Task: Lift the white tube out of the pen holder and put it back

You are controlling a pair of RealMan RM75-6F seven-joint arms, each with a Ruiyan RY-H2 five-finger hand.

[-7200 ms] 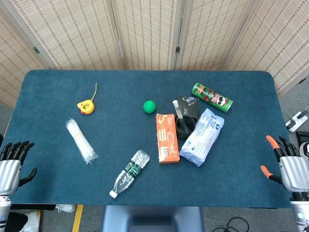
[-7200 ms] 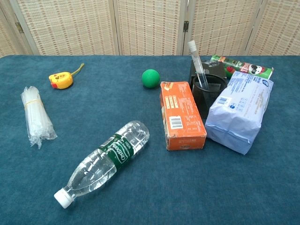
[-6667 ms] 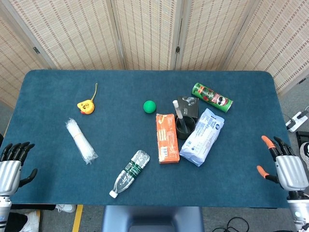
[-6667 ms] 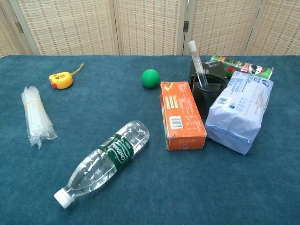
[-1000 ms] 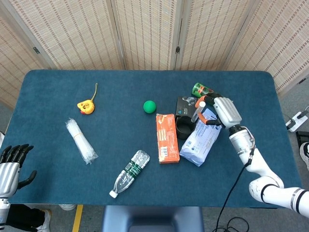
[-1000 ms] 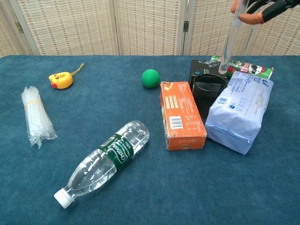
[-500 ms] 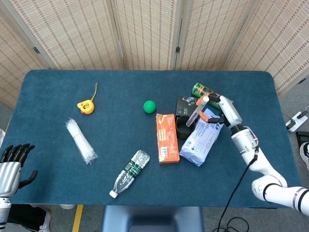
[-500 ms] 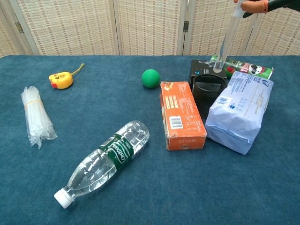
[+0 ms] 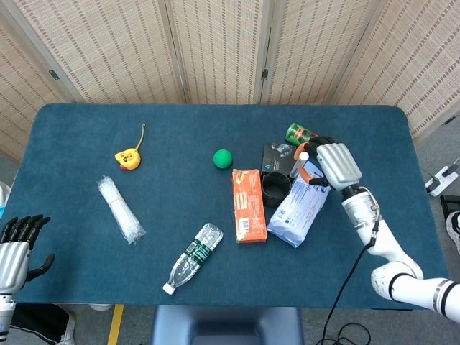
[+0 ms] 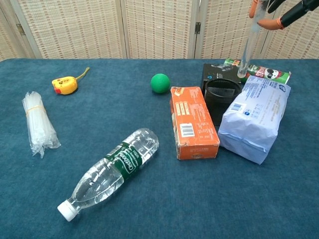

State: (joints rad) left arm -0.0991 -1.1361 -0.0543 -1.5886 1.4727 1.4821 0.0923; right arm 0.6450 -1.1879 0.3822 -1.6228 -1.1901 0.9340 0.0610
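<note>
The right hand [image 10: 271, 12] pinches the white tube [image 10: 247, 50] by its top, nearly upright, its lower tip above and just behind the pen holder [image 10: 222, 97]. The left hand [image 9: 14, 248], fingers apart, waits far from the holder.

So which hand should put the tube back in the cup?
The right hand: it holds the clear white tube above the round black pen holder. The left hand rests far away.
</note>
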